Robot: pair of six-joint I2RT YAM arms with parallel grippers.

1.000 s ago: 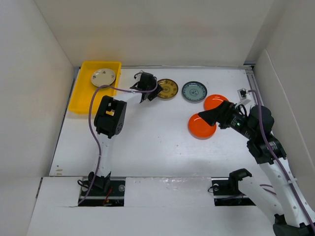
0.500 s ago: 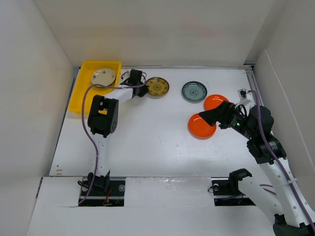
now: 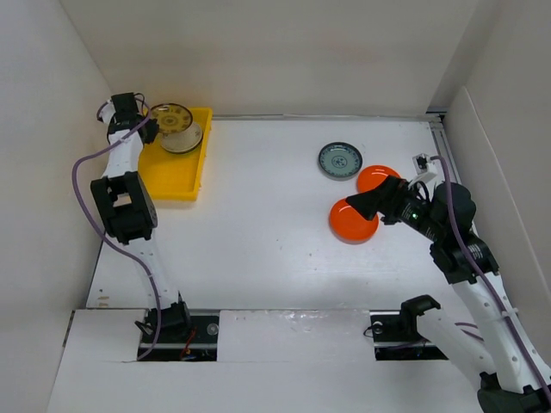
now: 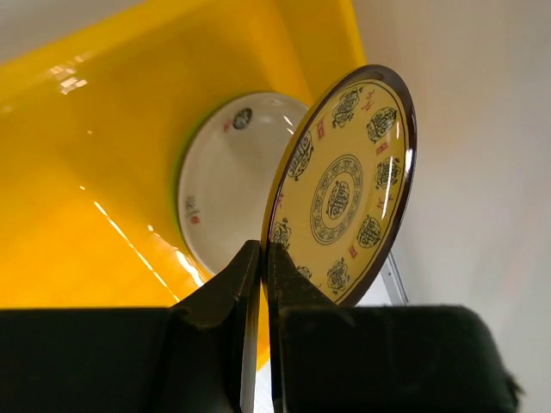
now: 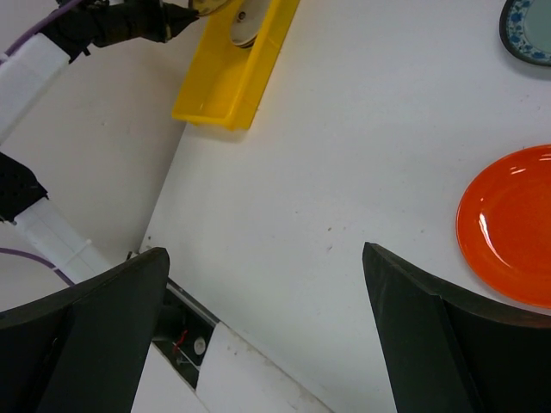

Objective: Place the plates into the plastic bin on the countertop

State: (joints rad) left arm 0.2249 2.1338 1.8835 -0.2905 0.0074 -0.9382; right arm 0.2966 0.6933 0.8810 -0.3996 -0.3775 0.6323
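Left wrist view: the round brown-gold patterned plate (image 4: 344, 189) is clamped by its rim in the left gripper (image 4: 263, 251), tilted above the yellow plastic bin (image 4: 95, 189), apparently for release. The right gripper (image 5: 265, 249) is held wide, empty.

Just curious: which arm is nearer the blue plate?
Right. The right gripper is close by the blue plate; the left gripper is far away at the yellow bin.
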